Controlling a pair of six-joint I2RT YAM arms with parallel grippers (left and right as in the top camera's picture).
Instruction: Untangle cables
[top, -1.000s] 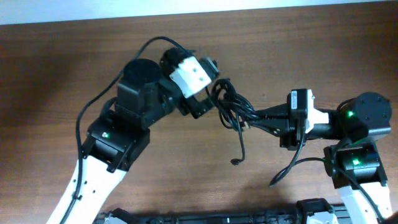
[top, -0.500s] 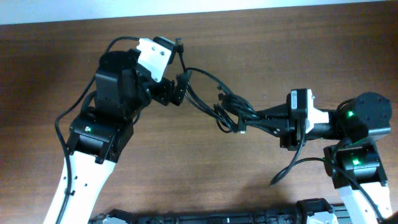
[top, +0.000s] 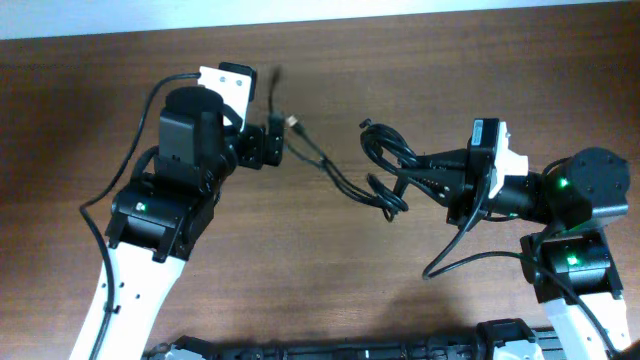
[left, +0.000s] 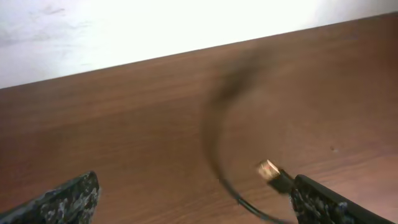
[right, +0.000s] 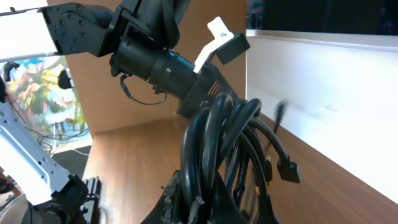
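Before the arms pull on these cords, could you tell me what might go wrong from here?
1. The right gripper clamps the cables as a looped bundle; pulling may tighten it.
2. The left gripper is open, so the gold-tipped plug beside its finger could drop away.
3. The blurred strand seems to be swinging and might snag.

We see the overhead view softly and evenly lit, and the tabletop (top: 330, 270) carries only faint shadows. In the left wrist view the wall (left: 124, 25) burns out white, and one strand of the cables (left: 217, 118) smears into motion blur. In the right wrist view the cables sit close to the lens and slightly soft, with bright washout at the left edge.
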